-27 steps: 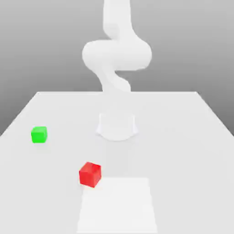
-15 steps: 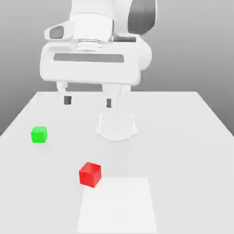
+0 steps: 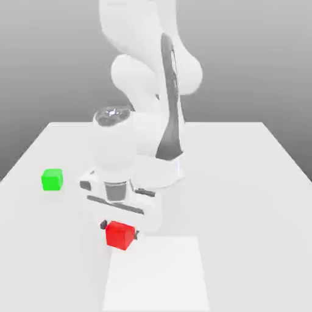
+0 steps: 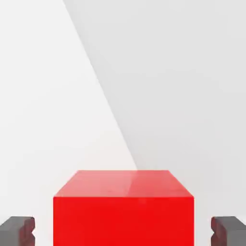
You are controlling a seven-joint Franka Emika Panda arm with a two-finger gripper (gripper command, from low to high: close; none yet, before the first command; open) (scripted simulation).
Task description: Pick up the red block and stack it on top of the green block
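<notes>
Grey shading backs the pale desk, whose far edge runs straight behind the arm. You have the red block on the desk at the far-left corner of the white patch, as the exterior view sees it, between the fingers of your tool. Your tool is open, one finger on each side of the block, and it has hold of nothing.

The block is turned at an angle to the desk's far edge, one face mostly toward the exterior camera; its right side shows only narrowly. From the hand view you get the gap between each finger and the block, plus the patch's slanting border meeting the block.

Out near the desk's edge on the exterior view's left, you have the green block, sitting nearly square to the far edge.
</notes>
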